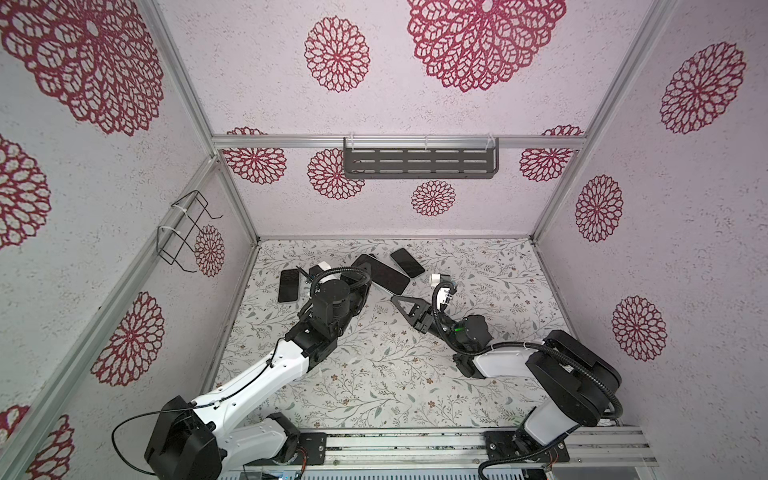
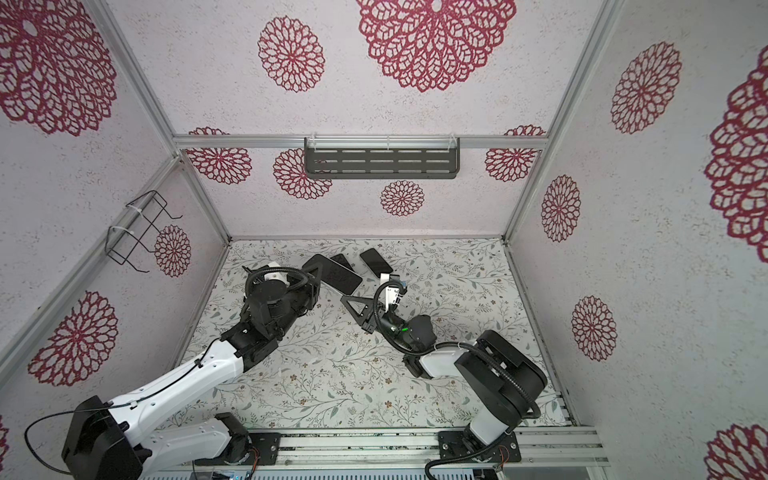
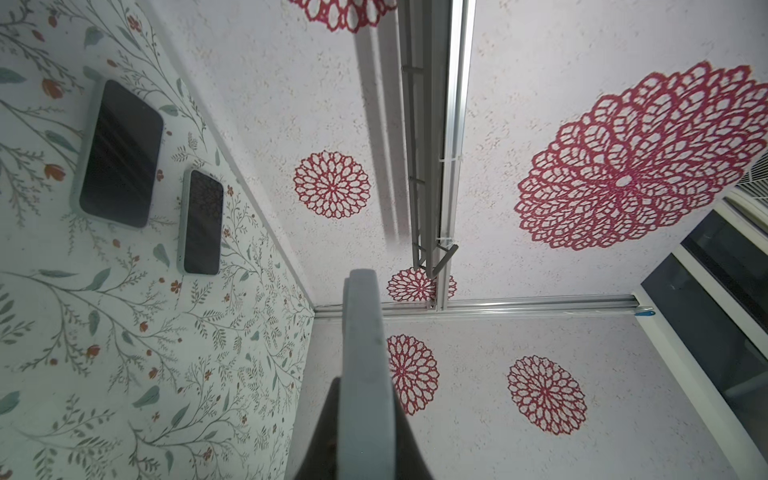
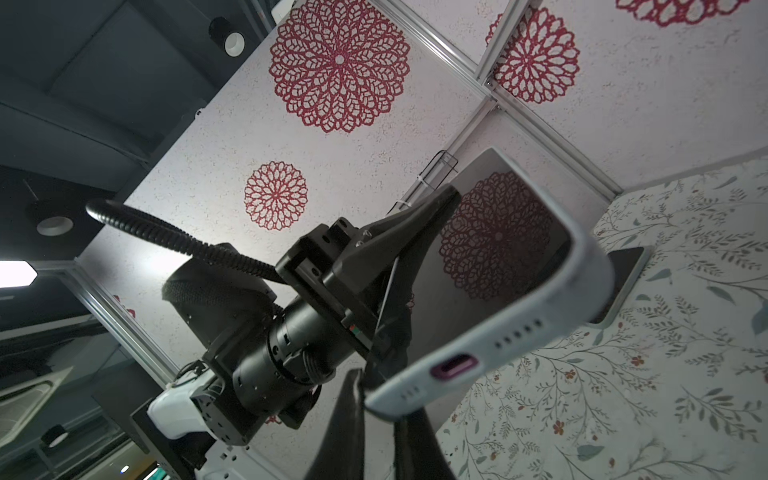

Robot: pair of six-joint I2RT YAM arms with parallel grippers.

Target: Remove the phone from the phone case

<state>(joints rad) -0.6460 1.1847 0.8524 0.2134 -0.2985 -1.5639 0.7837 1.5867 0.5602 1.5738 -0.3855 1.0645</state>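
1. Shows the phone (image 4: 498, 249) still seated in the pale phone case (image 4: 511, 340), rim wrapped round the screen and the port end; nothing freed yet.
2. Hangs lifted above the table (image 1: 374, 374), near the middle of its back edge.
3. Clamped across screen and back by the left gripper (image 3: 365, 399), jaws pressed together on it.
4. Nipped at the port-end corner by the right gripper (image 4: 378, 399), jaws closed on the case lip.
5. Leaves, by judgement, nearly everything: peeling the lip away, then drawing the phone out.
6. Around: a spare phone (image 1: 289, 284) flat by the left edge, a second spare phone (image 1: 407, 262) by the back edge, just beside the lifted one; probably not in the way.
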